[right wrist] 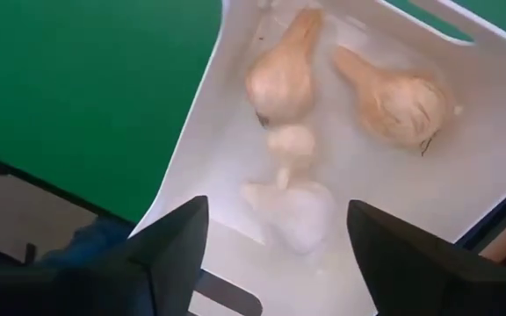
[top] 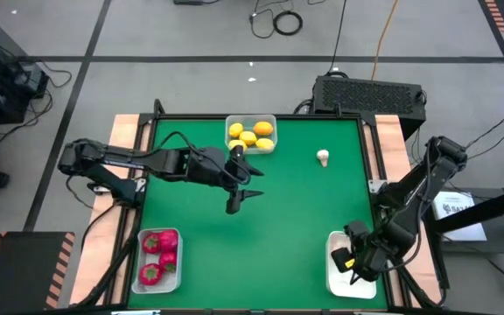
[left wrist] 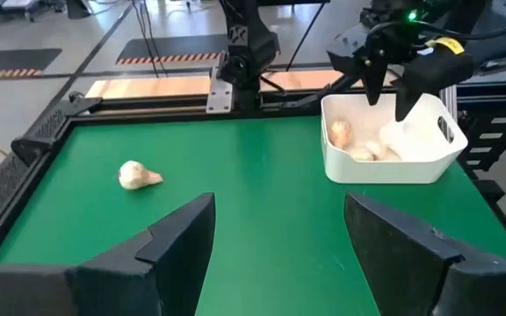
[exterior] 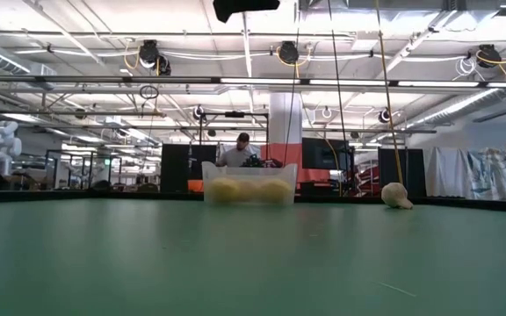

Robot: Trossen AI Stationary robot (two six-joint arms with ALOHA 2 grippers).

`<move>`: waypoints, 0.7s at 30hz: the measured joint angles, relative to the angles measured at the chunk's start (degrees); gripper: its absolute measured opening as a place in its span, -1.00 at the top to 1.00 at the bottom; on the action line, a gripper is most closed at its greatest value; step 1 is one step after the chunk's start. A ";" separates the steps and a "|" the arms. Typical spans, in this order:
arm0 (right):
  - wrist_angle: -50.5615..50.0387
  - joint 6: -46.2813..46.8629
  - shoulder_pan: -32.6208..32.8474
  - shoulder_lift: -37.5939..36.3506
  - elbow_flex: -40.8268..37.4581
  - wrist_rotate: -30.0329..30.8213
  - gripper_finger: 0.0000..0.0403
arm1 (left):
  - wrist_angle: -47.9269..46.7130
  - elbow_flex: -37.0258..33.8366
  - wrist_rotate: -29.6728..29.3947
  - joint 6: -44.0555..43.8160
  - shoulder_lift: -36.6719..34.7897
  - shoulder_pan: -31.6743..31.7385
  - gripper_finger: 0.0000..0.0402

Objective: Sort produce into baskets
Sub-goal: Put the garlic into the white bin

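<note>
while right hand [right wrist: 275,241] spread over mushroom basket [right wrist: 464,189], lone mushroom [top: 323,157] unobstructed.

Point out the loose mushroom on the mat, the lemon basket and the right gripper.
loose mushroom [top: 322,157], high view, on its cap.
lemon basket [top: 229,122], high view, on its rim corner.
right gripper [top: 354,262], high view, between its fingertips.

Green desk [top: 261,227]. Basket of yellow lemons [top: 252,135] at far edge, basket of red pieces [top: 158,259] near left corner, third basket [top: 346,265] near right corner. Lone whitish mushroom [top: 323,157] on the mat. Left gripper [top: 241,199] hovers mid-desk, right gripper [top: 352,265] over the third basket.
</note>
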 joint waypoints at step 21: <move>-6.46 -40.22 -30.16 -13.68 0.00 11.13 -0.32 | -4.74 0.00 0.09 -10.47 0.05 -3.26 -0.30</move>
